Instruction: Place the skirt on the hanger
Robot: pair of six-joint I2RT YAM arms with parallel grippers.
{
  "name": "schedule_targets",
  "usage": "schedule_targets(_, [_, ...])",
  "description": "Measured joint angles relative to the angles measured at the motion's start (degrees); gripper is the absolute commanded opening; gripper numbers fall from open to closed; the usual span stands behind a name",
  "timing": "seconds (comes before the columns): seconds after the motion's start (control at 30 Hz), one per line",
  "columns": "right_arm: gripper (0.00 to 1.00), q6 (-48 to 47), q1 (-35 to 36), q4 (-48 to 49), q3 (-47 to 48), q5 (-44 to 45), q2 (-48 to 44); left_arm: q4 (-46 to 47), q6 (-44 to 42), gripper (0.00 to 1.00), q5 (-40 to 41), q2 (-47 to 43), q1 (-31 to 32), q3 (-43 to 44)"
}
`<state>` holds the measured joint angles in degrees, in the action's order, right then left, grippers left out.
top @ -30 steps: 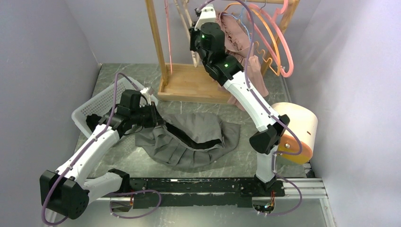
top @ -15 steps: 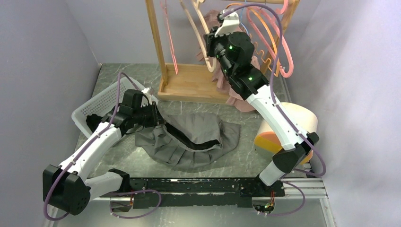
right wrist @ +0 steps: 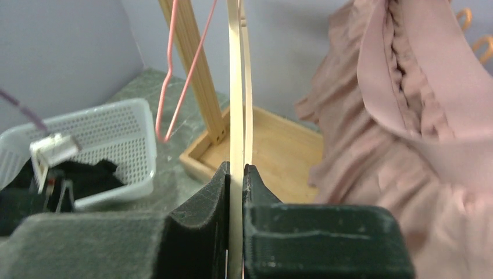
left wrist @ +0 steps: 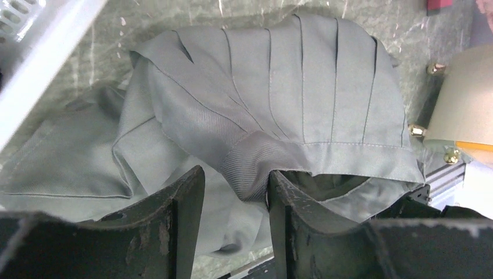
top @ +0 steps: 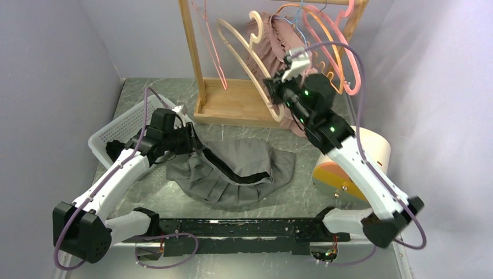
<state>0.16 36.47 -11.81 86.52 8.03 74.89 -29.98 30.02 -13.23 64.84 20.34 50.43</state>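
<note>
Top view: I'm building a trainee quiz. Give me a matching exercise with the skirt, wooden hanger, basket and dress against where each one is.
Things:
1. skirt
2. wooden hanger
3. basket
4. dress

Places:
A. hanging on the rack
B. at the left edge of the table
C. clamped in the right jaws
D. spread on the table, between the arms

Pairs: 1-D, 2-C, 3-B, 4-A.
</note>
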Motion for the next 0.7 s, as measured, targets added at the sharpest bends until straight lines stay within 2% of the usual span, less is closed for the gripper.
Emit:
schedule_targets(0.1, [0.00, 2.25, -0.04, -0.96, -8.92, -0.85, -9.40, -0.35, 0.00, 0.58, 1.57, 0.00, -0.02, 0.87])
schedule_targets(0.27, [0.00, 6.12, -0.04, -4.09, -17.25, -1.44, -22.67, -1.38, -0.33, 0.67, 3.63, -0.98, -0.11, 2.80])
schedule_targets(0.5, [0.00, 8.48, -0.04, -8.72, -18.25, -1.46, -33.35, -2.27, -2.08, 0.68, 5.51, -6.69, -0.28, 5.03])
schedule_targets(0.7, [0.00, 8.13, -0.04, -5.97, -18.29, -6.93, -39.21, -2.71, -6.51, 0.69, 9.51, -13.77, -0.33, 11.72])
